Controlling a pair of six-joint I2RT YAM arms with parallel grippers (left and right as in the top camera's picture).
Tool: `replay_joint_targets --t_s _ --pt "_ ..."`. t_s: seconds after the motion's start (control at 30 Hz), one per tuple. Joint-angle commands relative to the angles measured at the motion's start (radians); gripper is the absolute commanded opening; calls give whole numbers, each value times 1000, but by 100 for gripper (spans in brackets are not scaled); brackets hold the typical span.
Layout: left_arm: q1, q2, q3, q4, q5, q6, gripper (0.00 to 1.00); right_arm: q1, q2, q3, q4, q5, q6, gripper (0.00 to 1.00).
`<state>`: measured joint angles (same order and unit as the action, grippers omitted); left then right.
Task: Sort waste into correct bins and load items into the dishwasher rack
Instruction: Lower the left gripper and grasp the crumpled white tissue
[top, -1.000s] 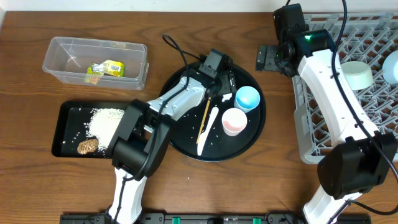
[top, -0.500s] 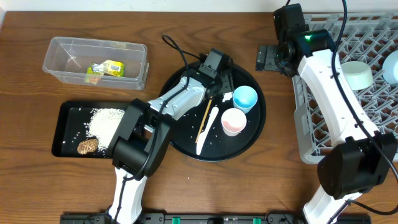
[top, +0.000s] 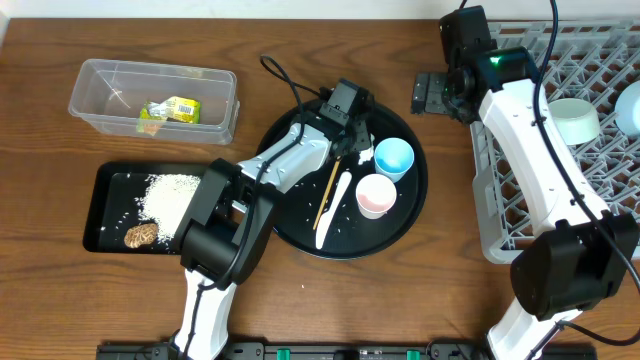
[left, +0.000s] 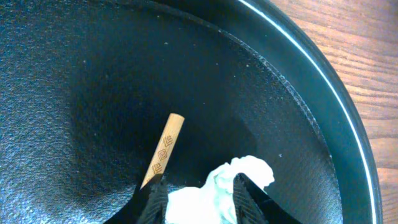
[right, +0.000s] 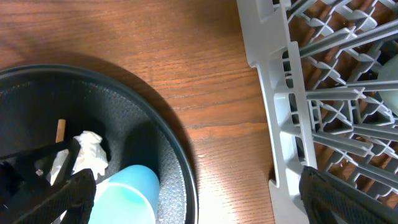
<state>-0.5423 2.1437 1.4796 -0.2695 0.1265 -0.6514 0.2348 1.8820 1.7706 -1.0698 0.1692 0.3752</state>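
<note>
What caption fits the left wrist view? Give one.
Left gripper straddles the crumpled tissue beside the chopstick on the black tray.

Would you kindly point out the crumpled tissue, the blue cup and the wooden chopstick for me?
crumpled tissue (left: 208, 196), left wrist view, middle of the white wad.
blue cup (top: 397, 157), overhead view, inside of its open mouth.
wooden chopstick (left: 163, 149), left wrist view, patterned stretch near its end.

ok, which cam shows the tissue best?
Left wrist: the crumpled white tissue sits close up between the left fingers. Right wrist shows it small, beside the blue cup. Overhead, the left arm mostly hides it.
</note>
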Motion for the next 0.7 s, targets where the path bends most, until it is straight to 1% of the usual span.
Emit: replay_joint_targets --t_s 0.0,0.07,0.13,0.23,0.33,0.43,0.53,0.67 --pt "18 -16 -2 -9 -16 10 34 -5 -31 14 0 7 10 98" --pt "25 -16 -2 -13 -16 10 30 -5 -31 14 0 7 10 99" --pt "32 -16 -2 -19 -15 10 28 -5 -31 14 0 6 10 99" --pt "42 -20 -2 -31 -15 10 22 -5 -31 14 0 6 10 99" --pt "45 -27 -2 -36 -15 10 21 -5 -31 14 0 6 10 99" --pt "45 -41 -2 -37 -15 10 13 -5 -31 14 0 7 10 99" --pt "45 -61 -2 -38 -15 10 7 -5 -31 14 0 7 10 99" --pt "45 -87 -2 -39 -15 10 7 -5 -31 14 0 7 10 99"
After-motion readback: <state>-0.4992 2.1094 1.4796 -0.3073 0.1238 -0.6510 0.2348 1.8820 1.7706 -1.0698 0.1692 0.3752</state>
